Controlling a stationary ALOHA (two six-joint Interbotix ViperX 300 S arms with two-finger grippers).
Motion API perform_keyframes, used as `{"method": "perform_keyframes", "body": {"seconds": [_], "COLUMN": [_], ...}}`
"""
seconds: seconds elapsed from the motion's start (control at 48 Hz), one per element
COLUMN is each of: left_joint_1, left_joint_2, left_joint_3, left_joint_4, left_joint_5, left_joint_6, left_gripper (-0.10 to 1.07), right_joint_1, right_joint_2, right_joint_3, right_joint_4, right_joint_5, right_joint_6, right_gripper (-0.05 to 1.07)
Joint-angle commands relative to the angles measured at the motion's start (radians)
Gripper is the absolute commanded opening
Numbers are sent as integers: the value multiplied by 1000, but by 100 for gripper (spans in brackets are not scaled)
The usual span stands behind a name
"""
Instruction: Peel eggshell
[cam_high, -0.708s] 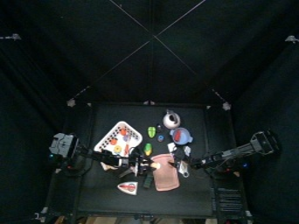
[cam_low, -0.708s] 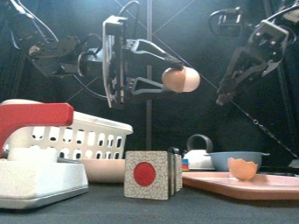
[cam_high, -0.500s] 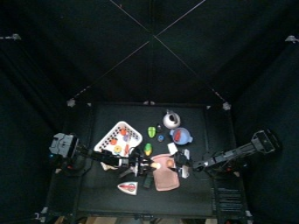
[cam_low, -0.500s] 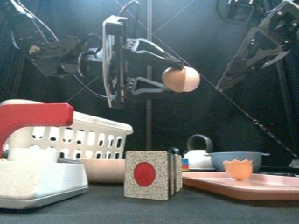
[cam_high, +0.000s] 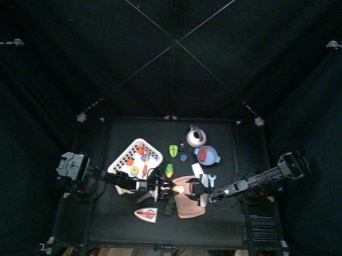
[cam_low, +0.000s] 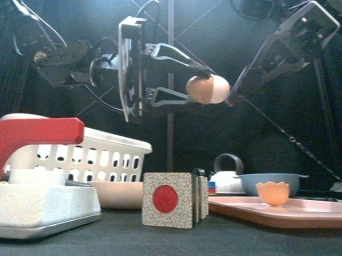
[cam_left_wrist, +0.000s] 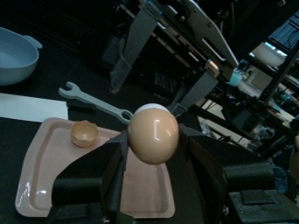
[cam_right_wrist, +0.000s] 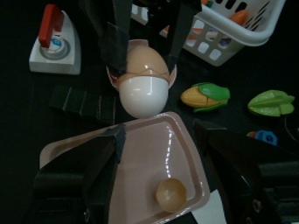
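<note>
Egg (cam_left_wrist: 152, 133) sits clenched in the left hand (cam_left_wrist: 149, 157), right hand (cam_right_wrist: 149, 131) released; no readable writing.

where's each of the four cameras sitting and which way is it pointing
Top: high overhead, straight down on the table; both arms show.
Front: table height at the front edge, level; left gripper holds the egg aloft.
Left wrist: on the left arm, past its jaws to the egg and pink tray.
Right wrist: on the right arm, open jaws toward the egg.
Both wrist views share egg and tray.
</note>
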Motion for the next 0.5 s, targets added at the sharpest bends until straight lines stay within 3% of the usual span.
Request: {"method": "perform_keyframes", "body": {"seconds": [0.0, 0.479], "left_joint_1": [-2, 6], "left_joint_2": [-18, 5], "left_joint_3": [-28, -44], "left_joint_4": [2, -2], "left_joint_5": [-8, -8], "left_joint_6": [2, 2], "left_gripper": [56, 56], "right_joint_1": [-2, -2], "right_joint_2": [-2, 28], "right_joint_3": [-31, -61], "right_joint_4": [-8, -25], "right_joint_5": [3, -6], "right_joint_6": [0, 2], "right_gripper": [94, 93]}}
